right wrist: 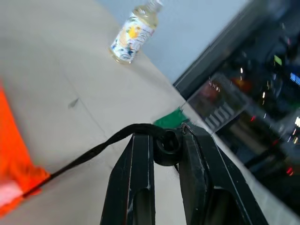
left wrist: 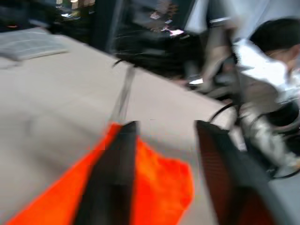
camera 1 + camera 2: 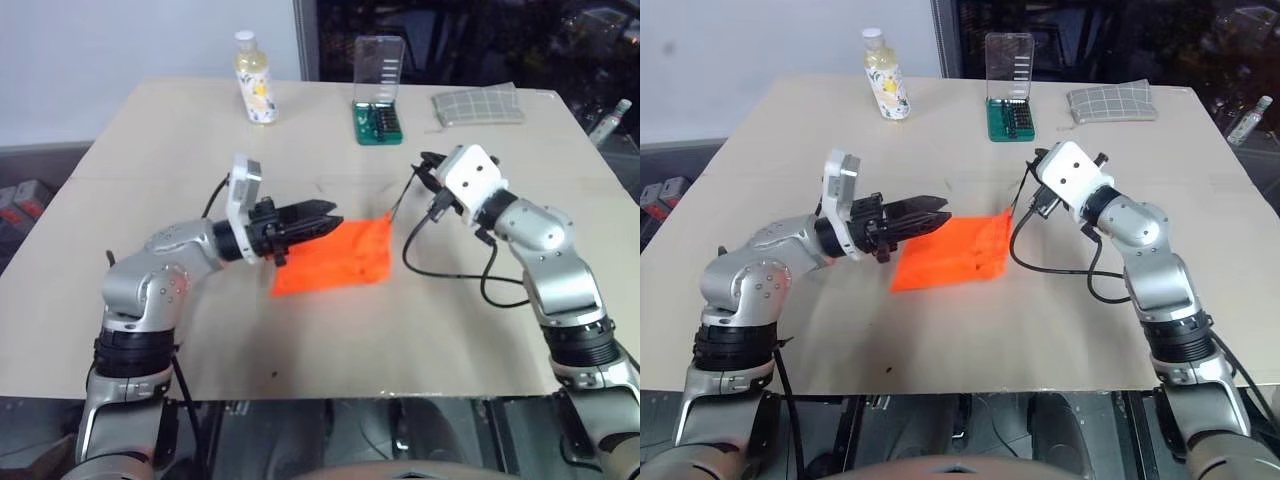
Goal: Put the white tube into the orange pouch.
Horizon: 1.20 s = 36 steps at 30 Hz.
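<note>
Orange pouch (image 3: pixel 335 257) under parted left end effector (image 3: pixel 325 217); right end effector (image 1: pixel 166 140) pinches its cord.

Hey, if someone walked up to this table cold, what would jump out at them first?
The orange pouch at the table's centre stands out most, with the left gripper open over its left end. The right gripper is shut on the pouch's black pull cord, drawing it taut toward the right.

Orange pouch (image 3: pixel 335 257) flat mid-table, one corner lifted by black cord
</note>
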Each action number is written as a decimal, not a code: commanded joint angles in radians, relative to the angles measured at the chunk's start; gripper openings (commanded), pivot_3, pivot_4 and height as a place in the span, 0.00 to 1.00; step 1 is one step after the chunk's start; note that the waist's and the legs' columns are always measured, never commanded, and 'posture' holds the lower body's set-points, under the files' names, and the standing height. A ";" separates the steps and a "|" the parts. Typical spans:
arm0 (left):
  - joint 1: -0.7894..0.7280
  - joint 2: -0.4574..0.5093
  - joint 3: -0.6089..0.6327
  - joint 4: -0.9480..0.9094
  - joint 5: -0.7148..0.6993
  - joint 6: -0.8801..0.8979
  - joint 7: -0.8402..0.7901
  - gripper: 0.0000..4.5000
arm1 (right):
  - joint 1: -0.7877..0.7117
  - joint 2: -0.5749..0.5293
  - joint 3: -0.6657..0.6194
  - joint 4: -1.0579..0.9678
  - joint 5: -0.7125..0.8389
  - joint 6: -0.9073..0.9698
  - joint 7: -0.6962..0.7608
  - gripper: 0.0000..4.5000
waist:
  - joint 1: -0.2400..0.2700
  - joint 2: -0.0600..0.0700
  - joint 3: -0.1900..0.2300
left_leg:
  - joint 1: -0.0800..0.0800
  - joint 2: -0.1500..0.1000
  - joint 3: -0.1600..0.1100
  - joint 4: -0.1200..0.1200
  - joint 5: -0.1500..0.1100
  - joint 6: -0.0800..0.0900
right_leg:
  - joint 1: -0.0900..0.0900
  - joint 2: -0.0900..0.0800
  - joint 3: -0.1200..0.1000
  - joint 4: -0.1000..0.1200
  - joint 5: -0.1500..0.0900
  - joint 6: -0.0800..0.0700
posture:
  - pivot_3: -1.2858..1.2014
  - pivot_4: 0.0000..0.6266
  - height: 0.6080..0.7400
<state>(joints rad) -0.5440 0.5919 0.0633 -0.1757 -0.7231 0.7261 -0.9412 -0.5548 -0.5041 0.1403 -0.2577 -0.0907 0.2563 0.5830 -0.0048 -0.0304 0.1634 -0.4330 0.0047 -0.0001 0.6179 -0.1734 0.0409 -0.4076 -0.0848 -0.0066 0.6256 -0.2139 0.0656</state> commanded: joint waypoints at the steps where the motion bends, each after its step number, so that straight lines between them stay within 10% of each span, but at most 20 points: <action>1: -0.106 0.018 -0.078 -0.053 0.117 -0.001 0.087 0.58 | -0.002 -0.022 0.013 -0.083 -0.028 -0.020 0.012 0.05 | 0.000 0.000 0.000 | 0.000 -0.001 0.000 0.000 0.000 0.000 | 0.000 0.000 0.000 0.000 0.000 0.000 | 0.52 0.24 1.00; 17: -0.281 -0.166 -0.321 0.304 0.368 -0.273 -0.075 0.58 | 0.002 -0.033 0.042 -0.197 -0.068 0.064 0.031 0.05 | 0.000 -0.001 0.000 | 0.000 -0.002 0.008 0.001 0.000 0.000 | 0.000 0.000 0.001 0.000 0.000 0.000 | 0.52 0.24 1.00; 24: -0.287 -0.218 -0.265 0.345 0.338 -0.241 -0.081 0.00 | 0.018 -0.007 0.077 -0.258 -0.084 0.103 0.031 0.05 | -0.006 -0.001 0.000 | -0.001 -0.001 0.008 0.000 0.000 0.000 | -0.001 0.001 0.001 0.000 0.001 0.001 | 0.52 0.24 1.00; 36: -0.205 -0.201 -0.148 0.200 0.154 -0.005 -0.106 0.06 | 0.031 0.009 0.094 -0.239 -0.102 0.096 0.025 0.05 | -0.005 -0.001 0.000 | -0.001 0.000 0.007 0.001 0.000 0.000 | -0.001 0.001 0.001 0.001 0.001 0.001 | 0.52 0.24 1.00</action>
<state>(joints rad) -0.7448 0.3689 -0.1307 0.1119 -0.4790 0.6467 -1.0058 -0.5145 -0.4868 0.2628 -0.4805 -0.1874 0.3716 0.6178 -0.0098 -0.0310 0.1637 -0.4336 0.0050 0.0073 0.6186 -0.1735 0.0411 -0.4087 -0.0841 -0.0052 0.6261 -0.2131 0.0670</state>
